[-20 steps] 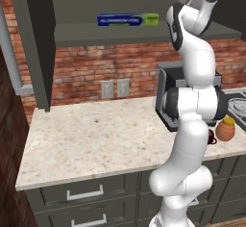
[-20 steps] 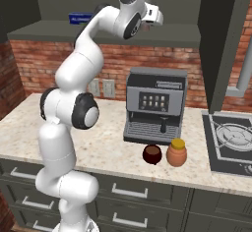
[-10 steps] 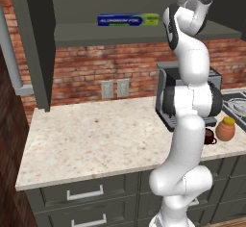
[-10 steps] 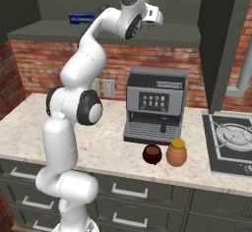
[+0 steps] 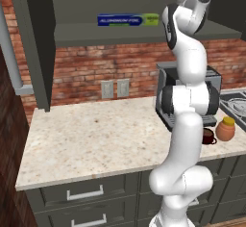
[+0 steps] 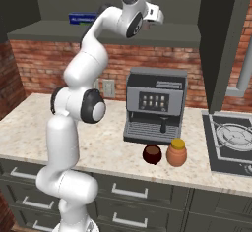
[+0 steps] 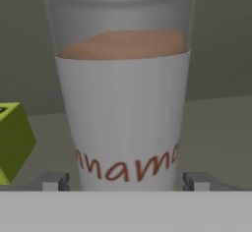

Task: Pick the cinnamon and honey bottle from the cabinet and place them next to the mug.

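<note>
The cinnamon [image 7: 123, 113] stands upright on the cabinet shelf [image 7: 216, 128], a clear shaker with brown powder and a white label. My gripper [image 7: 125, 181] is open, with a fingertip [image 7: 54, 181] low on each side of the shaker and a thin gap to it. In the right base view the gripper [image 6: 160, 17] reaches into the cabinet [image 6: 49, 29] above the shelf. The honey bottle [image 6: 176, 152] [image 5: 225, 129], orange with a yellow lid, sits on the counter right beside the dark brown mug [image 6: 152, 154] [image 5: 207, 135].
A long blue foil box [image 5: 127, 19] [image 6: 82, 17] lies on the shelf, its green end [image 7: 12, 142] just left of the shaker. A coffee machine [image 6: 155, 103] stands behind the mug, and a stove top [image 6: 231, 137] lies to the right. A tall cabinet side panel [image 6: 219, 39] hangs right of the hand.
The hand has crept slightly further into the cabinet. The honey bottle, mug and foil box have stayed where they were.
</note>
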Robot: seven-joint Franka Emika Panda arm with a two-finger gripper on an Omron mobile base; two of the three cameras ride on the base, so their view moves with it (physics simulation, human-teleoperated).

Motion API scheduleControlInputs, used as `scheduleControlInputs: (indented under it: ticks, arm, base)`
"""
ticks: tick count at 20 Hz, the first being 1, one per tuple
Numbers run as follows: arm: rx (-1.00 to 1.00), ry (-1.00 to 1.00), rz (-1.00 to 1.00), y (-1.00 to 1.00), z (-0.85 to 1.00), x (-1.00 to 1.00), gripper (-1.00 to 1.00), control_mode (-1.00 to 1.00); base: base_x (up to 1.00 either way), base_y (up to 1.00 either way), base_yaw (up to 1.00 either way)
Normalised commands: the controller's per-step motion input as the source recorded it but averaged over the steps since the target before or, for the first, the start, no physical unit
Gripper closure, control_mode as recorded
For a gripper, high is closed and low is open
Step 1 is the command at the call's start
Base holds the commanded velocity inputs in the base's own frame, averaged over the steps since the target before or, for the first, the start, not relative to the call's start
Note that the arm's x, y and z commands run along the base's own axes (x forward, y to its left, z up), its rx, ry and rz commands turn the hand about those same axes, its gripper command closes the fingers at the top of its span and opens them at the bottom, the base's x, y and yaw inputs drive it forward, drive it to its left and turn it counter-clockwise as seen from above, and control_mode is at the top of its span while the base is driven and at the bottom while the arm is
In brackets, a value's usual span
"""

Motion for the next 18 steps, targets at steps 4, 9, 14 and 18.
scheduleControlInputs:
  ticks: [4, 9, 14, 18]
  arm:
    - [0.0, 0.0, 0.0, 0.0, 0.0, 0.0, 1.0, -1.0]
    - [0.0, -0.01, 0.0, 0.05, 0.0, -0.16, 1.0, -1.0]
    - [0.0, -0.1, 0.0, 0.29, -0.1, -0.93, 1.0, -1.0]
    - [0.0, -0.09, 0.0, 0.33, -0.38, -1.0, 1.0, -1.0]
  base:
    - [0.0, 0.0, 0.0]
    - [0.0, 0.0, 0.0]
    - [0.0, 0.0, 0.0]
    - [0.0, 0.0, 0.0]
